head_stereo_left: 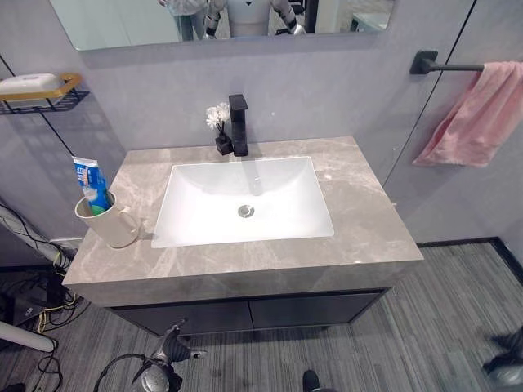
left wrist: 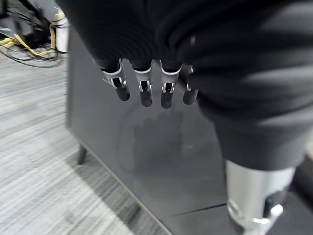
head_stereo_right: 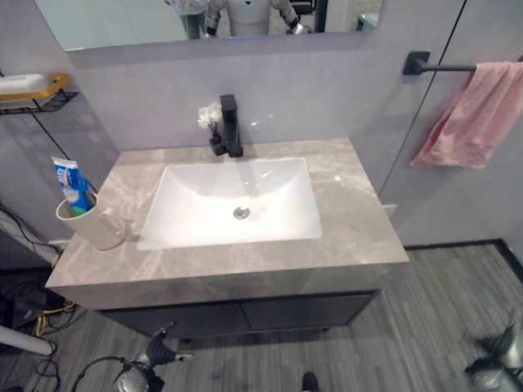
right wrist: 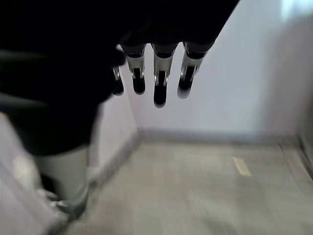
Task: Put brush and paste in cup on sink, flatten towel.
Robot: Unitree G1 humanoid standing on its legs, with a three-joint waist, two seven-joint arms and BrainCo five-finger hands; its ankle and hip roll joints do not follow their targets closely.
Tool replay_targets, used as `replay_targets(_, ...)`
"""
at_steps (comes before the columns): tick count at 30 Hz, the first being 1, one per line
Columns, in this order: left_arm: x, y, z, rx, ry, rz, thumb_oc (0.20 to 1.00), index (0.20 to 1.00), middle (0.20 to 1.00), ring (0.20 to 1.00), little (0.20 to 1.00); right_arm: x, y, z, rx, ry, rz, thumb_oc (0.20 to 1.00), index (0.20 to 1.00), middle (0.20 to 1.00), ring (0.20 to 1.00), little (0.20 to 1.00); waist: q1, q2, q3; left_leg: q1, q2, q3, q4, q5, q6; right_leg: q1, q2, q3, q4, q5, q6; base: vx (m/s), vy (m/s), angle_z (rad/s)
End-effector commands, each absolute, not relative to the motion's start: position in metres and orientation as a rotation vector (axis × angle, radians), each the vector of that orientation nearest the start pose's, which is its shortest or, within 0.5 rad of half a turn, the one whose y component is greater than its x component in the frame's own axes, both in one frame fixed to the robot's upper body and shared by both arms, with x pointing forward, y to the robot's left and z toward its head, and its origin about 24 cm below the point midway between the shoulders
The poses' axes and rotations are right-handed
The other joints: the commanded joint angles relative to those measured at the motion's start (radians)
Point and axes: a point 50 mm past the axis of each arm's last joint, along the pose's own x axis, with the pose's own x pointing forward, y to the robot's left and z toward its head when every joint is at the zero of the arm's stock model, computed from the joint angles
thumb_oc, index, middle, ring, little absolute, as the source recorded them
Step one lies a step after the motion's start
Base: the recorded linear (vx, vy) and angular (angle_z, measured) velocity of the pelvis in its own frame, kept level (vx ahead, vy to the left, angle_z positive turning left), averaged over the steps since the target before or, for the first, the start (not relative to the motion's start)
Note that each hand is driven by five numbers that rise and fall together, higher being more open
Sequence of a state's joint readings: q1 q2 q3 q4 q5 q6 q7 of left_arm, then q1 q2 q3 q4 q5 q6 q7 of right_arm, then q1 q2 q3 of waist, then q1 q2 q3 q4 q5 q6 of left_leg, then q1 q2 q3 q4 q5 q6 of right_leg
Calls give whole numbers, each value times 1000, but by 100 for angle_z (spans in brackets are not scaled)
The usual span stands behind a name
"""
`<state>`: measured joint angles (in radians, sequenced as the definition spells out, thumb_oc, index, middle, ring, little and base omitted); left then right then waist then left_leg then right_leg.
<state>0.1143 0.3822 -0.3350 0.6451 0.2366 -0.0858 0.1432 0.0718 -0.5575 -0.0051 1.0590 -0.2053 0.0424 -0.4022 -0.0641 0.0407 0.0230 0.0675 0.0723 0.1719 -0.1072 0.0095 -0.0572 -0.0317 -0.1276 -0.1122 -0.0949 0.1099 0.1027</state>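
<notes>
Now 1 cup (head_stereo_left: 110, 222), 1 paste tube (head_stereo_left: 90, 183), 1 towel (head_stereo_left: 474, 114)

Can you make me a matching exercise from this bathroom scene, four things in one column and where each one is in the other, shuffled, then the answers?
Things:
1. cup
2. pink towel
3. black faucet
4. soap bar

Places:
A. behind the white basin, at the back of the countertop
B. on the wall shelf, robot's left
C. bunched on the wall rail, robot's right
D. on the countertop left of the basin, holding the toothpaste

Pairs: 1-D, 2-C, 3-A, 4-B
</notes>
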Motion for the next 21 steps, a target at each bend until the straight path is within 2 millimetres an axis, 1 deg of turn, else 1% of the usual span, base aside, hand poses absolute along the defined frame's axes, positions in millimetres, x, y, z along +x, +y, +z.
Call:
replay_targets(1, 187, 220, -81, 719, 528, -217, 1000, 1000, 1000, 1000, 1000, 128, -327, -112, -669, 1026, -376, 1000, 1000, 1000, 1000, 1000, 27, -27, 21, -27, 17, -31, 20, 7, -24, 76, -45, -10, 8, -2, 37, -21, -39, 9)
replay_targets(2, 192, 214, -74, 716, 481, -244, 1000, 1000, 1000, 1000, 1000, 122, -308, -125, -604, 1058, -296, 1000, 1000, 1000, 1000, 1000, 31, -22, 24, -27, 18, -33, 20, 9, -25, 77, -45, -13, 8, -5, 36, -1, -39, 10)
replay_targets(3, 193, 213, -68, 714, 454, -264, 1000, 1000, 1000, 1000, 1000, 113, -302, -131, -592, 1107, -277, 1000, 1000, 1000, 1000, 1000, 34, -20, 23, -27, 18, -36, 20, 10, -26, 80, -44, -17, 8, -7, 35, 1, -35, 5)
replay_targets(4, 197, 210, -60, 691, 420, -280, 1000, 1000, 1000, 1000, 1000, 112, -292, -137, -583, 1132, -247, 1000, 1000, 1000, 1000, 1000, 40, -15, 23, -28, 19, -40, 20, 12, -28, 84, -45, -22, 8, -9, 34, 4, -29, 16)
replay_targets(5, 200, 206, -49, 643, 368, -300, 1000, 1000, 1000, 1000, 1000, 110, -282, -142, -600, 1153, -176, 1000, 1000, 1000, 1000, 1000, 47, -10, 25, -29, 20, -44, 20, 15, -29, 86, -45, -28, 8, -10, 32, 1, -19, 19)
replay_targets(7, 197, 211, -43, 621, 360, -298, 1000, 1000, 1000, 1000, 1000, 109, -278, -144, -621, 1160, -151, 1000, 1000, 1000, 1000, 1000, 47, -9, 24, -28, 20, -49, 20, 17, -31, 90, -44, -33, 8, -12, 31, 10, -16, 18)
replay_targets(8, 202, 210, -23, 554, 277, -302, 1000, 1000, 1000, 1000, 1000, 112, -272, -145, -640, 1148, -125, 1000, 1000, 1000, 1000, 1000, 53, -4, 22, -29, 20, -54, 20, 19, -34, 93, -45, -41, 8, -13, 31, 20, -23, 20)
replay_targets(9, 204, 208, -11, 510, 226, -301, 1000, 1000, 1000, 1000, 1000, 110, -268, -146, -653, 1148, -92, 1000, 1000, 1000, 1000, 1000, 59, -1, 22, -29, 19, -58, 20, 20, -35, 95, -46, -47, 8, -14, 30, 18, -26, 26)
replay_targets(10, 205, 210, 2, 477, 182, -295, 1000, 1000, 1000, 1000, 1000, 111, -267, -146, -662, 1138, -83, 1000, 1000, 1000, 1000, 1000, 60, -1, 20, -30, 19, -62, 20, 21, -37, 99, -46, -51, 8, -15, 30, 14, -14, 24)
replay_targets(12, 205, 212, 16, 429, 132, -289, 1000, 1000, 1000, 1000, 1000, 109, -267, -147, -650, 1148, -99, 1000, 1000, 1000, 1000, 1000, 65, 1, 19, -30, 17, -68, 20, 22, -38, 104, -46, -57, 8, -17, 29, 15, -18, 15)
replay_targets(14, 206, 215, 35, 385, 64, -274, 1000, 1000, 1000, 1000, 1000, 108, -264, -148, -617, 1148, -123, 1000, 1000, 1000, 1000, 1000, 68, 2, 16, -31, 16, -77, 20, 24, -40, 110, -46, -67, 8, -20, 27, 14, -23, 18)
replay_targets(15, 206, 215, 35, 386, 65, -274, 1000, 1000, 1000, 1000, 1000, 108, -264, -148, -617, 1148, -123, 1000, 1000, 1000, 1000, 1000, 68, 1, 16, -31, 16, -77, 20, 24, -40, 110, -46, -68, 8, -20, 27, 16, -20, 17)
replay_targets(16, 209, 224, 56, 368, -12, -238, 1000, 1000, 1000, 1000, 1000, 111, -262, -147, -596, 1128, -148, 1000, 1000, 1000, 1000, 1000, 72, 3, 14, -30, 14, -85, 20, 26, -42, 116, -47, -75, 8, -22, 26, 16, -17, 8)
replay_targets(17, 210, 228, 69, 367, -60, -221, 1000, 1000, 1000, 1000, 1000, 112, -261, -147, -595, 1118, -157, 1000, 1000, 1000, 1000, 1000, 76, 6, 13, -31, 14, -87, 20, 27, -43, 119, -47, -77, 8, -23, 25, 20, -22, 8)
replay_targets(20, 214, 243, 89, 341, -132, -142, 1000, 1000, 1000, 1000, 1000, 113, -258, -147, -601, 1100, -152, 1000, 1000, 1000, 1000, 1000, 80, 4, 12, -34, 13, -97, 20, 31, -48, 126, -48, -90, 8, -24, 22, 1, -19, 16)
replay_targets(21, 215, 247, 92, 334, -138, -128, 200, 200, 200, 200, 200, 113, -258, -147, -602, 1099, -148, 1000, 1000, 1000, 1000, 1000, 80, 4, 13, -35, 13, -102, 20, 33, -49, 129, -47, -97, 8, -25, 21, -3, -15, 22)
